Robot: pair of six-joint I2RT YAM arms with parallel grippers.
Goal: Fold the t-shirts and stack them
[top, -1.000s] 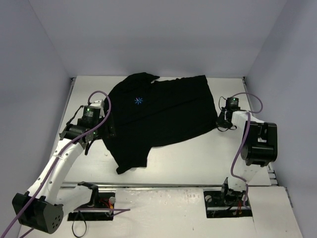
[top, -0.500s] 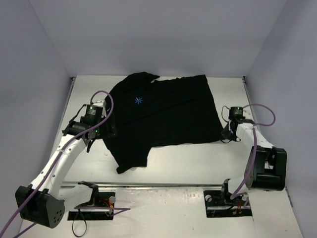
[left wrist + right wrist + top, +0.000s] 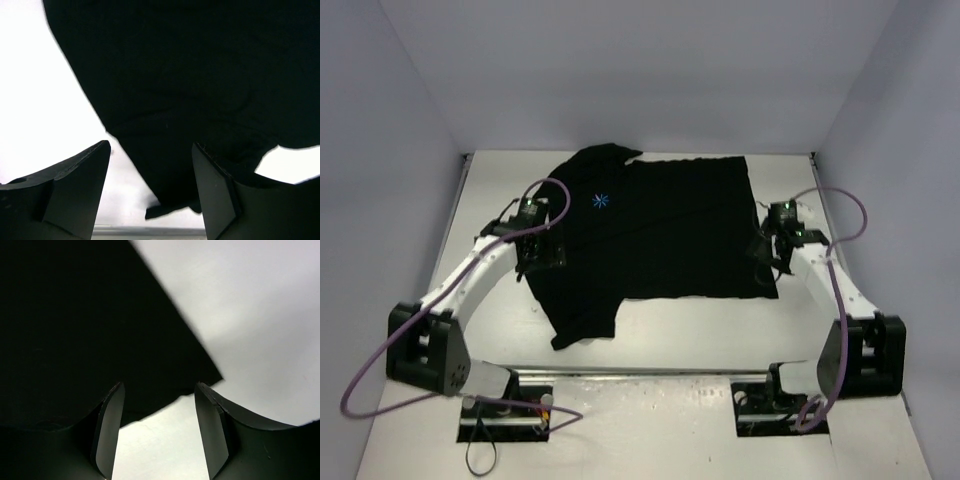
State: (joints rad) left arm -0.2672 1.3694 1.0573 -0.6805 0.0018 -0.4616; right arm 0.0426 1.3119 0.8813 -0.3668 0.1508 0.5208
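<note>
At nine and three o'clock of the t-shirt (image 3: 660,230), left gripper (image 3: 150,150) and right gripper (image 3: 159,387) stand open; uneven pinches could bunch cloth, skewing the fold.

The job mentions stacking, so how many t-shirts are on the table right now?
1: the black t-shirt lies spread out across the middle of the white table. Another could be hidden beneath it.

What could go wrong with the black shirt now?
The right fingers are open over just the corner of the black short-sleeved cloth t-shirt, so they might catch too little and it could slip out. The left fingers, open too, sit over rumpled cloth by the sleeve, so they might pinch extra layers and fold it crooked.
</note>
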